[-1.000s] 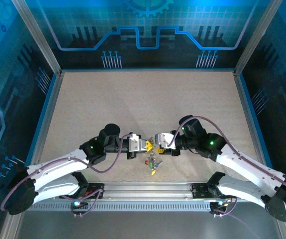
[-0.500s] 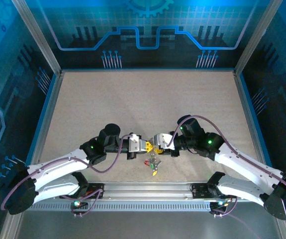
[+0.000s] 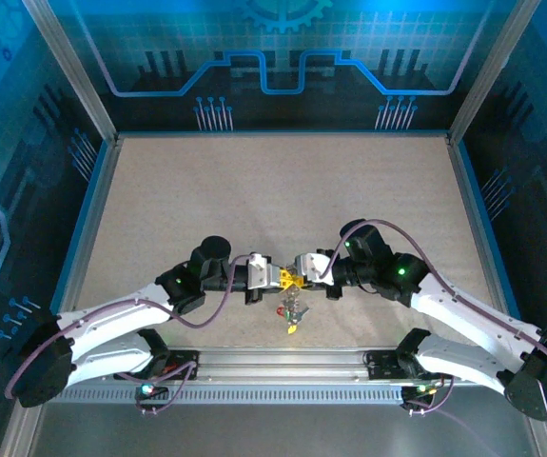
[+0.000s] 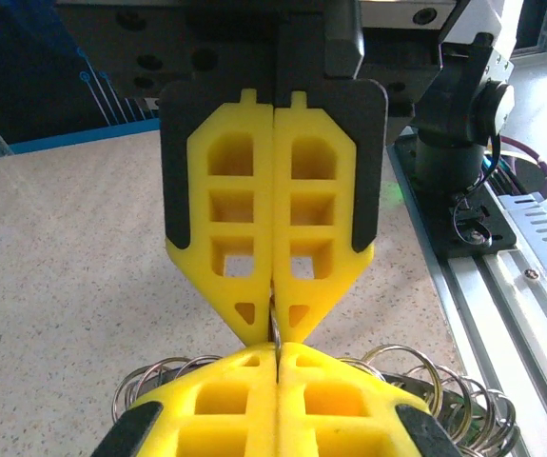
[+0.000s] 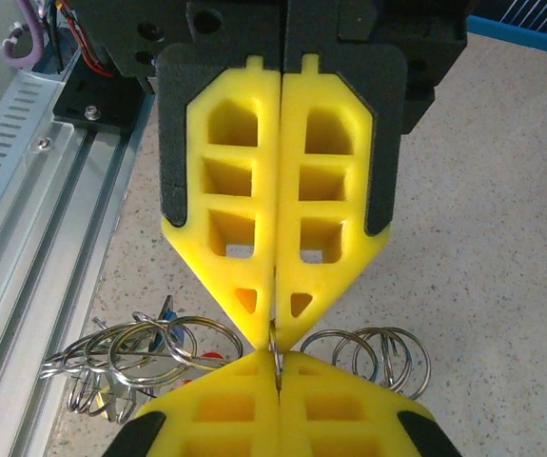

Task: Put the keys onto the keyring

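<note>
**Top external view.** The left gripper (image 3: 283, 278) and the right gripper (image 3: 298, 275) meet tip to tip in the lower middle of the frame, both clenched. The keys (image 3: 290, 310) are bunched directly below that meeting point, with red, green and yellow heads showing. Each arm reaches inward from its lower corner with the elbow bent and the forearm nearly level. The table (image 3: 273, 190) is bare above them.

**Left wrist view.** The left gripper (image 4: 276, 352) rises from the bottom edge with its yellow fingers pressed together. The right gripper (image 4: 274, 319) points down from the top, also pressed together. A thin grey sliver, apparently an edge of the keyring (image 4: 276, 333), is pinched where the four tips meet. Wire loops (image 4: 149, 383) fan out at lower left and lower right, just beside the tips. A metal rail (image 4: 506, 276) and an arm base (image 4: 463, 114) stand at the right.

**Right wrist view.** The right gripper (image 5: 276, 364) comes up from the bottom and the left gripper (image 5: 275, 324) comes down from the top, both closed. The same sliver of the keyring (image 5: 273, 341) sits between their tips. The wire loops (image 5: 149, 347) crowd the lower left, with a blue key head and a red one among them. More loops lie at lower right. The rail (image 5: 35, 190) runs along the left.
</note>
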Tool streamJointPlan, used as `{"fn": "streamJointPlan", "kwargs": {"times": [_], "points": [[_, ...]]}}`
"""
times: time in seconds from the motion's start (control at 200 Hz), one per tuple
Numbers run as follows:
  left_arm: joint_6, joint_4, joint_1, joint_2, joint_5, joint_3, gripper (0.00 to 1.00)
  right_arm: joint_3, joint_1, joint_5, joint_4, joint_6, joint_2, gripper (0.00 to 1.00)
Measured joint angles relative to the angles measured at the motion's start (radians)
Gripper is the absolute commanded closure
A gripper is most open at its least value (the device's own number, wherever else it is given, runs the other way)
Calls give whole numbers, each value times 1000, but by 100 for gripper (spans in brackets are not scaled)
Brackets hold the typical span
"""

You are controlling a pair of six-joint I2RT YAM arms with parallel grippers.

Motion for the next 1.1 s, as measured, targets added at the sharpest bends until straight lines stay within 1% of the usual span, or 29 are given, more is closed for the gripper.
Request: {"fn": "streamJointPlan", "kwargs": {"times": [0.01, 0.04, 0.06, 0.08, 0.15, 0.17, 0.22, 0.235, 0.335, 0.395, 0.47, 0.56, 0.605, 0.705, 0.84, 0.971, 1.011, 1.101], "points": [[0, 0, 0, 0, 0, 0, 96, -2, 0, 0, 2, 2, -1, 100], [-3, 0, 0, 1, -1, 0, 76, -10, 0, 0, 11, 5, -5, 100], [-3, 0, 0, 2, -2, 0, 68, -16, 0, 1, 20, 7, -9, 100], [-5, 0, 0, 2, -6, 0, 64, -23, 0, 3, 30, 10, -13, 100], [-23, 7, -2, -4, -23, -1, 55, -53, -1, 20, 67, 21, -31, 100], [-27, 6, -1, -13, -32, -1, 51, -62, -1, 24, 75, 24, -37, 100], [-43, 0, 1, -41, -55, -3, 34, -85, -1, 37, 86, 28, -54, 100], [-39, -3, 4, -56, -64, -4, 31, -91, -1, 41, 90, 28, -59, 100], [-84, -48, 33, -153, -107, -5, 15, -118, -1, 61, 103, 32, -94, 100], [-127, -98, 63, -207, -141, -2, 15, -124, -1, 62, 111, 31, -111, 100], [-202, -221, 111, -240, -216, 32, 15, -138, 0, 59, 137, 22, -136, 100], [-329, -376, 175, -222, -325, 104, 14, -172, 2, 44, 176, 5, -190, 100], [-414, -464, 214, -203, -385, 145, 13, -191, 3, 35, 197, -5, -223, 100], [-570, -635, 276, -165, -468, 201, 11, -213, 7, 19, 217, -25, -274, 100], [-763, -809, 306, -91, -504, 221, 11, -213, 11, -5, 239, -41, -287, 100], [-896, -903, 314, -16, -505, 227, 13, -213, 11, -22, 256, -52, -286, 100], [-923, -915, 314, -2, -502, 227, 15, -213, 11, -26, 257, -55, -286, 100], [-969, -921, 314, 22, -497, 227, 28, -213, 11, -31, 253, -60, -286, 100]]}}
